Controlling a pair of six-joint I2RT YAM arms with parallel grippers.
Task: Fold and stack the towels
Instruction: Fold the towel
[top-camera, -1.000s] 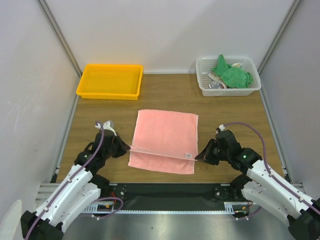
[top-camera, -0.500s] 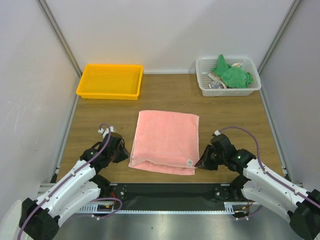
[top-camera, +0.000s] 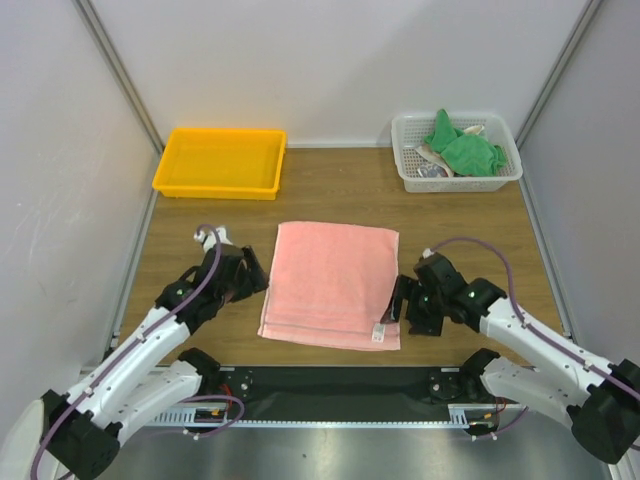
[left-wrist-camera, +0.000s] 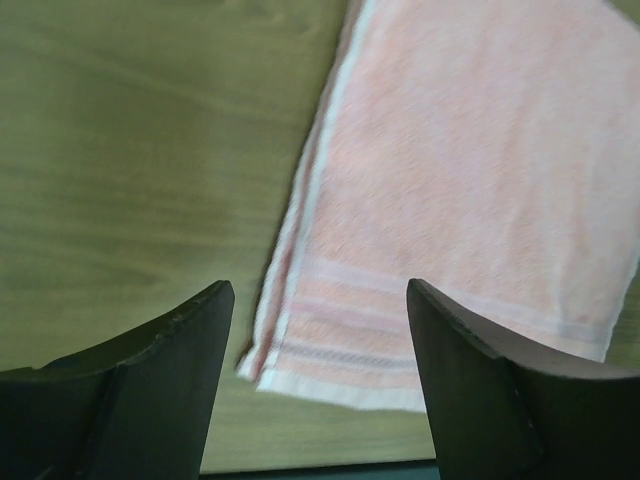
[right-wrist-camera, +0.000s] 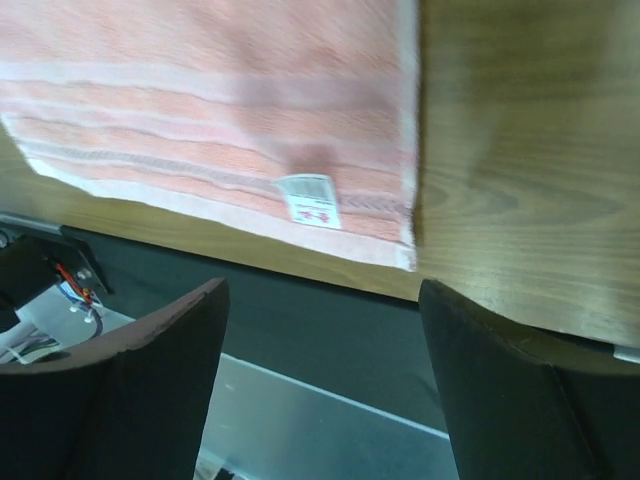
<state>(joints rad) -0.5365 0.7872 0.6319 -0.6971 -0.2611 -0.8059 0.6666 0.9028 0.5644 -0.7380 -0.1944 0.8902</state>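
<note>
Wooden table (top-camera: 330, 190) at frame centre holds the towel (top-camera: 330, 280), just dropped flat and doubled, left claw (top-camera: 252, 277) and right claw (top-camera: 398, 305) now wide beside its lower corners: one fold likely done.

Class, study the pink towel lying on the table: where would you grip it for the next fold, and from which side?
Likely the towel by its far left corner and far right corner, approached low from the outer sides. It lies flat, layers stacked at the side edges, and bare table flanks both corners.
</note>
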